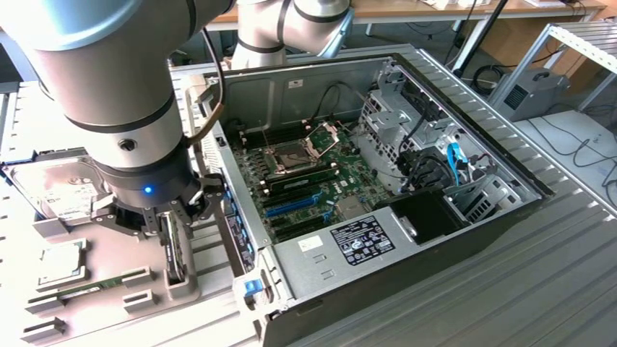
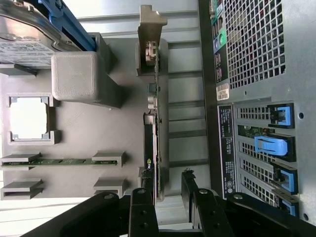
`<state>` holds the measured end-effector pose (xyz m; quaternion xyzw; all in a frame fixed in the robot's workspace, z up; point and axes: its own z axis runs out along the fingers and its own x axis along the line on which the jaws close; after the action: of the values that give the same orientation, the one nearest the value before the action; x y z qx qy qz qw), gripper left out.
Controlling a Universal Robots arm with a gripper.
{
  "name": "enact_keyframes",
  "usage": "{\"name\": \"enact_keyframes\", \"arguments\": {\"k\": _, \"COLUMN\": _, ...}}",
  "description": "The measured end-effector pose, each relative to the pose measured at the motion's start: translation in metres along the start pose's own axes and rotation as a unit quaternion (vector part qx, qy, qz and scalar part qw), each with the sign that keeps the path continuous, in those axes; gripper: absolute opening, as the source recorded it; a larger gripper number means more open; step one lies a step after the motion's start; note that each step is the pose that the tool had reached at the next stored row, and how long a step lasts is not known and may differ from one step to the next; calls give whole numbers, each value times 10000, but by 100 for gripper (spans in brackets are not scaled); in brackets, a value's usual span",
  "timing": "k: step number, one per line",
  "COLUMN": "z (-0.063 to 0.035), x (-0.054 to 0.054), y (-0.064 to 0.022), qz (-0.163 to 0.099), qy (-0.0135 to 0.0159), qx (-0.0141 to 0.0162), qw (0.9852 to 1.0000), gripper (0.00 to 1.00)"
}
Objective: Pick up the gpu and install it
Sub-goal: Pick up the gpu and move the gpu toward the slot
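Jaws spread, straddling gpu (image 2: 150, 143), which stands on edge in grey holder (image 2: 74, 140), closer to one finger. Risk: uneven closing tilts card, jamming it in the holder, or grip slips.

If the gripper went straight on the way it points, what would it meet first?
Most likely the gpu, standing on edge in the grey holder: the open gripper points down at it, a finger on each side. How much gap remains is unclear.
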<state>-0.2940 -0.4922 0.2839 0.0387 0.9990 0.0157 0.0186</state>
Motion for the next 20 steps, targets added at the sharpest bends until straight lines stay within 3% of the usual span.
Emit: {"name": "enact_keyframes", "arguments": {"k": 20, "z": 77, "x": 3, "y": -3, "qz": 0, "qy": 0, "qx": 0, "qw": 10000, "gripper": 36}}
